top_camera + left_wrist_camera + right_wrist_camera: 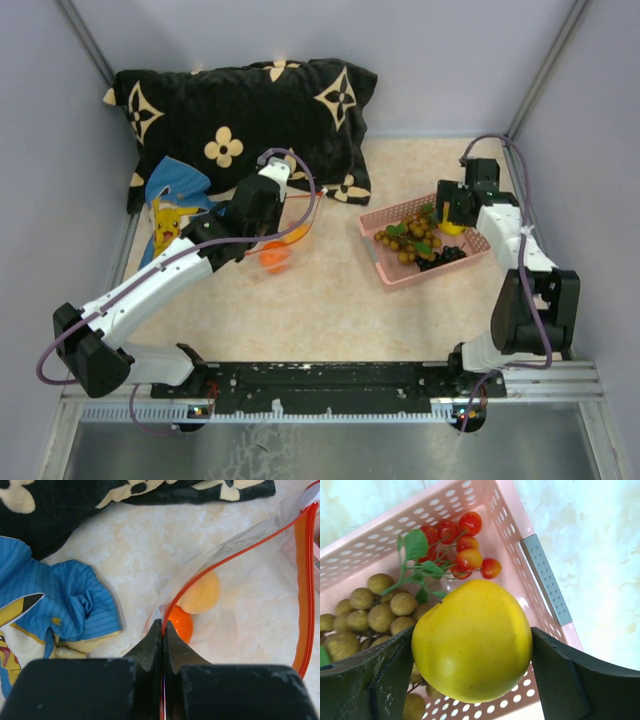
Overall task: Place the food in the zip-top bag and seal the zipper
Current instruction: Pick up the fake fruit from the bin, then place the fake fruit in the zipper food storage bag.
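Over basket, lemon in right gripper.

A pale counter with a cloudy cream pattern is closed in at the back and both sides by plain light grey walls. Thin metal posts are set in the back corners. A black pillow with cream flower shapes is laid along the back wall, and a blue cartoon cloth is crumpled against it on the left. A black rail is fixed along the near edge. Everything is softly lit.
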